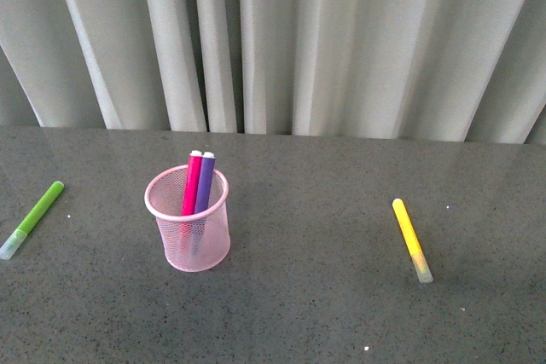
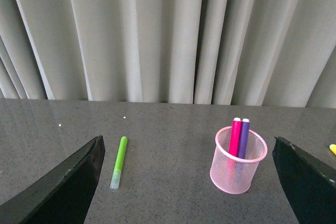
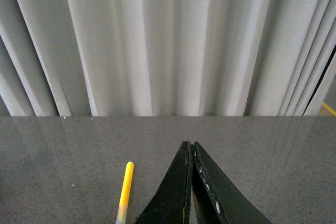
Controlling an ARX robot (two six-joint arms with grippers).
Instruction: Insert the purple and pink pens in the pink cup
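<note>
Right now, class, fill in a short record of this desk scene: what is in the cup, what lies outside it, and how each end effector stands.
cup: pink cup, upright on the grey table
in cup: pink pen and purple pen, side by side, leaning on the far rim
outside cup: green marker to its left, yellow marker to its right, both lying flat
left end effector: open, holding nothing
right end effector: shut, holding nothing
task state: both pens already in the cup

Pen lower ends: veiled by the mesh of the pink cup (image 1: 189, 232).
Yellow marker (image 3: 125, 194): cap end cut off in the right wrist view.
Left gripper fingers (image 2: 63, 187): bases cropped out.
</note>
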